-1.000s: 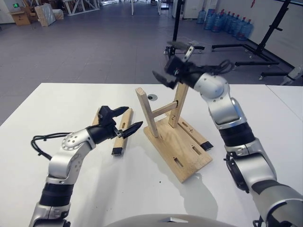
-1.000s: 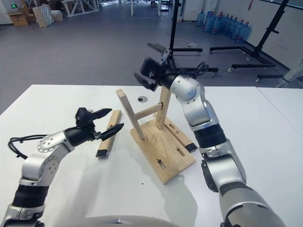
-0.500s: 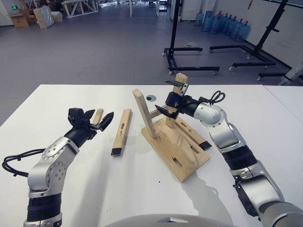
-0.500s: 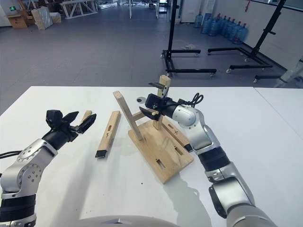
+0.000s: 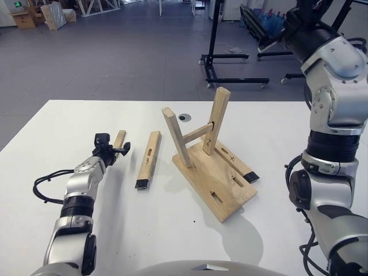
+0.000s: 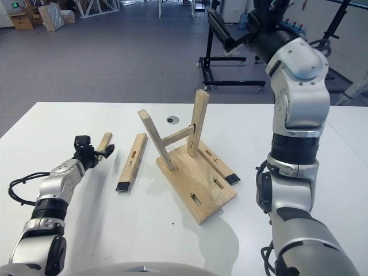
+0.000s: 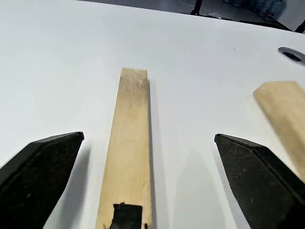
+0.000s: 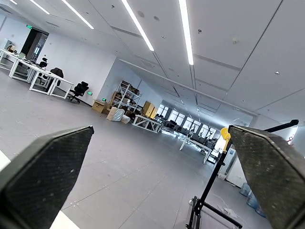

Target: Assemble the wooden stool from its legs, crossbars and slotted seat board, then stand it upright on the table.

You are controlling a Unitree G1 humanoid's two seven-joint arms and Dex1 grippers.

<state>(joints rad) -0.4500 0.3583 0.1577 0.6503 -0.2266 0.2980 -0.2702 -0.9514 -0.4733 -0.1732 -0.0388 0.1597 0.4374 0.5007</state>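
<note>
The slotted seat board (image 5: pixel 225 192) lies flat mid-table. Two legs stand tilted on it, one (image 5: pixel 177 138) leaning left and one (image 5: pixel 216 121) behind, joined by a crossbar (image 5: pixel 196 133). Another leg (image 5: pixel 234 163) with a black end cap lies on the table beside the board's right edge. A loose slotted leg (image 5: pixel 148 159) lies left of the board. Further left lies a short wooden bar (image 5: pixel 119 140). My left gripper (image 5: pixel 115 145) is low over that bar's near end, open, its fingers either side of the wooden bar (image 7: pixel 131 143). My right gripper (image 8: pixel 160 129) is open, raised high at the far right, holding nothing.
A round metal grommet (image 5: pixel 183 118) sits in the white table (image 5: pixel 144 230) behind the stool parts. A black cable (image 5: pixel 43 184) trails from my left arm. Black stands and water bottles are on the floor beyond the table.
My left gripper has dropped and moved onto the short bar's near end. My right arm has swung from the upright legs up to high at the far right.
</note>
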